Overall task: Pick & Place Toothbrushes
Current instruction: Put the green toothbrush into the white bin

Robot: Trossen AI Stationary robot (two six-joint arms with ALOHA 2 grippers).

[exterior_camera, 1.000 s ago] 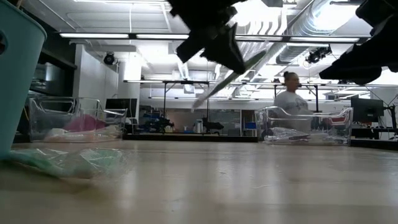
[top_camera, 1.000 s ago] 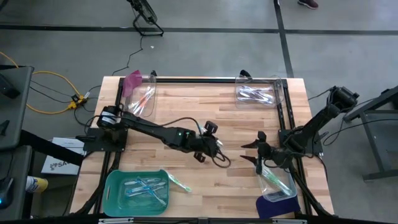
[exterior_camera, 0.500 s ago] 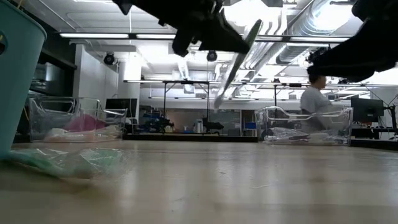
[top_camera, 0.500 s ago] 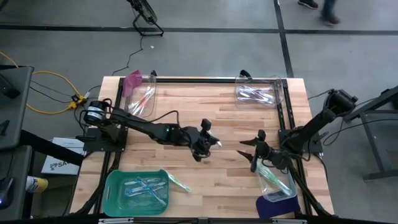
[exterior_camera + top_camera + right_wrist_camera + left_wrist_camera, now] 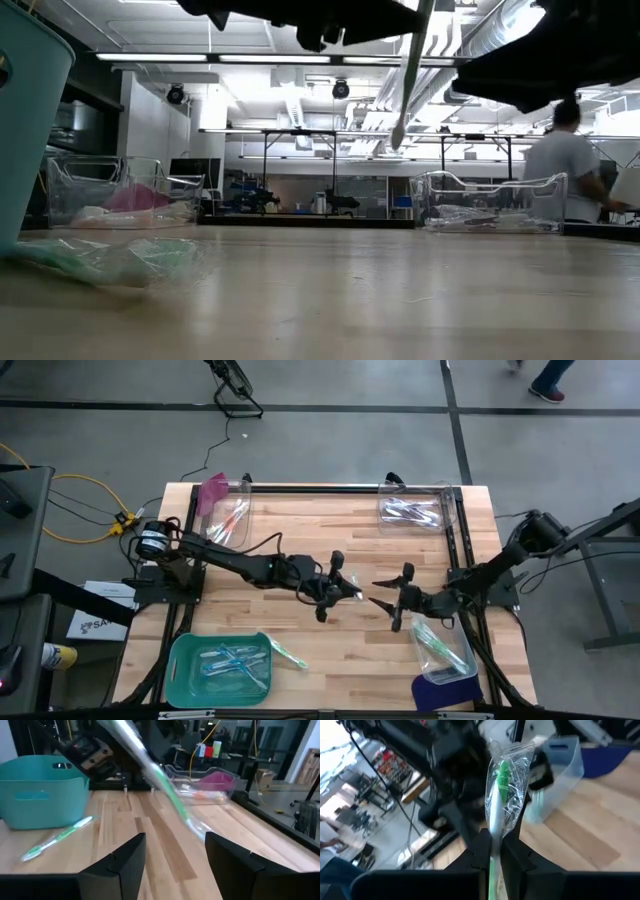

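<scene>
Left fingers (image 5: pixel 492 852) clamped on wrapped green toothbrush (image 5: pixel 501 795); right fingers (image 5: pixel 172 855) apart, empty. Legible writing: "SA" on a white sign.

toothbrush (image 5: pixel 500 795): green and white, clear wrap | bin (image 5: pixel 40 790): teal | table (image 5: pixel 330 520): pale wood | fingers (image 5: pixel 120 865): black

This looks like a big robot lab or workshop. The low view shows a high ceiling with long strip lights (image 5: pixel 190 57) and silver air pipes (image 5: pixel 470 45) at the upper right. Far back stand metal frames (image 5: pixel 300 165) and work desks. In the high view, a wooden tabletop (image 5: pixel 320 540) sits on a grey concrete floor (image 5: pixel 330 440), with yellow cables (image 5: pixel 85 500) at the left. A person (image 5: pixel 565 165) walks at the right.
</scene>
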